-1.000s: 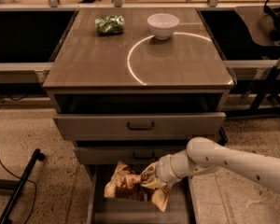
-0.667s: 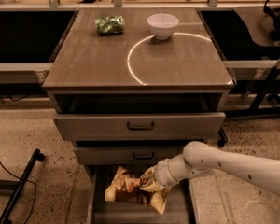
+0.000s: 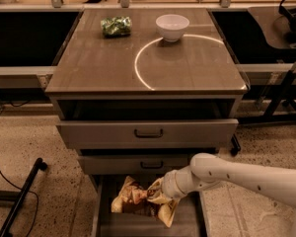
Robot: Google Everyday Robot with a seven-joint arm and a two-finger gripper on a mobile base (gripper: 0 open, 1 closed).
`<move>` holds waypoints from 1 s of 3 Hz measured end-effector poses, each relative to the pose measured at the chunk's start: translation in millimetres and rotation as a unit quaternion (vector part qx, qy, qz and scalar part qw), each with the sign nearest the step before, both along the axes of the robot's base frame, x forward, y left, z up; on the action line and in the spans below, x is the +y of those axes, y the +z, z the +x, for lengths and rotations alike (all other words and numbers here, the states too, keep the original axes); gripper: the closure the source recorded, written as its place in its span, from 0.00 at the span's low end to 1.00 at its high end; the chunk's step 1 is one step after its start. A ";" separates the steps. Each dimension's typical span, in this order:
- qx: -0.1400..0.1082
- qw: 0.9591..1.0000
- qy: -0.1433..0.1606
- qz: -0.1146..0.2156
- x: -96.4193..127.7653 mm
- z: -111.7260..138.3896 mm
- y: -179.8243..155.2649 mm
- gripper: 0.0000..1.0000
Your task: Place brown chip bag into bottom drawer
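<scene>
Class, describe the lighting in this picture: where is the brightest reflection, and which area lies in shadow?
Camera view: the brightest mark is a curved arc of light on the cabinet top, running from the white bowl; the bottom drawer is dim, though the brown chip bag glints; the pincer sits at the bag, over that drawer.

Brown chip bag [image 3: 138, 201]: was glossy, crinkled film. Bottom drawer [image 3: 148, 227]: looked matt grey. Gripper [image 3: 164, 195], at the bag's right edge: smooth off-white casing. Bowl [image 3: 172, 26]: shone glossy white.

3 drawers [image 3: 148, 132] [image 3: 138, 165] [image 3: 102, 216], seemingly 1 pincer [image 3: 164, 195] inside
</scene>
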State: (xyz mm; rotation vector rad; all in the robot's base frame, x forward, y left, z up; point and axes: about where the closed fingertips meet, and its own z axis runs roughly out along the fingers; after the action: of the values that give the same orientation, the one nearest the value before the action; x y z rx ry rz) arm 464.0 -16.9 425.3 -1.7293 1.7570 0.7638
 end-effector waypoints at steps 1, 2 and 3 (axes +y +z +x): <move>-0.005 1.000 -0.016 -0.018 -2.5 8.8 -30.2 1.00; -0.008 0.999 -0.030 -0.033 -2.5 15.7 -63.3 1.00; -0.001 0.998 -0.044 -0.039 -2.6 22.0 -98.1 1.00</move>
State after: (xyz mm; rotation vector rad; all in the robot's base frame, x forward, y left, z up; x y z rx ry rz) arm 486.0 -19.4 327.2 -1.6891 1.8715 0.6616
